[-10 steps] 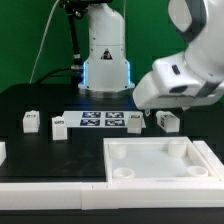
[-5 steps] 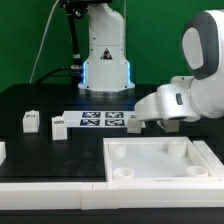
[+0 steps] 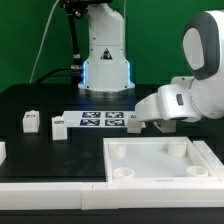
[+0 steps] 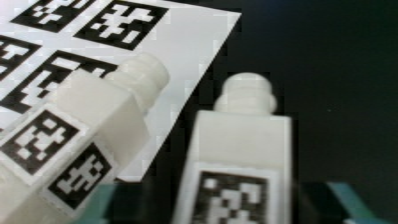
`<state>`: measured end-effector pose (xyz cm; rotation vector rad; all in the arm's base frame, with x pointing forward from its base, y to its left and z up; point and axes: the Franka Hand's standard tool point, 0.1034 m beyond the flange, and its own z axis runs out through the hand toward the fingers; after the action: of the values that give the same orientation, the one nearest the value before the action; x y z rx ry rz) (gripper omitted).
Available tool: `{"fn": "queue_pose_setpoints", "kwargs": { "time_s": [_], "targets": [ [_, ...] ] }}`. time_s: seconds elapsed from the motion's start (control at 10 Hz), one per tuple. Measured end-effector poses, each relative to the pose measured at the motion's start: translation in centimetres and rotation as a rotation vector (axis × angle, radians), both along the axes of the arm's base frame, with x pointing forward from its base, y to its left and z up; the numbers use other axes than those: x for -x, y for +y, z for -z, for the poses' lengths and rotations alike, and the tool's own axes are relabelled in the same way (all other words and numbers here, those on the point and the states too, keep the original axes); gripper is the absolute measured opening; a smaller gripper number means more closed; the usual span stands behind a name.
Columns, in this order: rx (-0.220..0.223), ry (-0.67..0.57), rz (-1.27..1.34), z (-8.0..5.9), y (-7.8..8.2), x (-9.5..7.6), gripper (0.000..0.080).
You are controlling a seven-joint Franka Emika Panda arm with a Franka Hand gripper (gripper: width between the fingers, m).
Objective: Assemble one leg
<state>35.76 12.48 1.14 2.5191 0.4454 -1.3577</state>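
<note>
**A:** Two dark fingers (image 4: 143, 205) edge the wrist view. What is the gripper (image 4: 246, 205) doing?

**B:** Jaws spread, clamping nothing. The leg (image 4: 240, 150), a small white plastic blocky post, sits between them. A strip of dark table shows between it and one finger.

**A:** Heading?

**B:** Long axis runs straight out from the fingers. The tagged end is nearest them and the rounded peg end farthest. The tag faces the wrist camera.

**A:** Labels?

**B:** A black-and-white block pattern, blurred.

**A:** Neighbours?

**B:** A neighbour post (image 4: 98, 130) of the same white plastic, at a clear angle to it. It overlaps the thin flat white marker board (image 4: 71, 40). Whether it rests on the board, I cannot tell.

**A:** Exterior view?

**B:** Nearest is a large white square tray (image 3: 113, 158) with round corner sockets. Beyond it, on the black table (image 3: 30, 95), an outer post (image 3: 30, 121) and an inner post (image 3: 58, 126) stand at the exterior view's left of the board. The leg is on the board's other side, under the white arm housing (image 3: 180, 100). Farthest is the white robot base (image 3: 112, 40), with a triangular sticker (image 3: 103, 53) too small to read.
</note>
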Motion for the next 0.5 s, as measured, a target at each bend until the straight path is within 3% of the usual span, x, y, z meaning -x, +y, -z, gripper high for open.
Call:
{"fn": "queue_pose_setpoints", "kwargs": {
  "time_s": [0.5],
  "targets": [
    [0.0,0.001,-0.003,-0.11,-0.04,-0.02,0.0288]
  ]
}}
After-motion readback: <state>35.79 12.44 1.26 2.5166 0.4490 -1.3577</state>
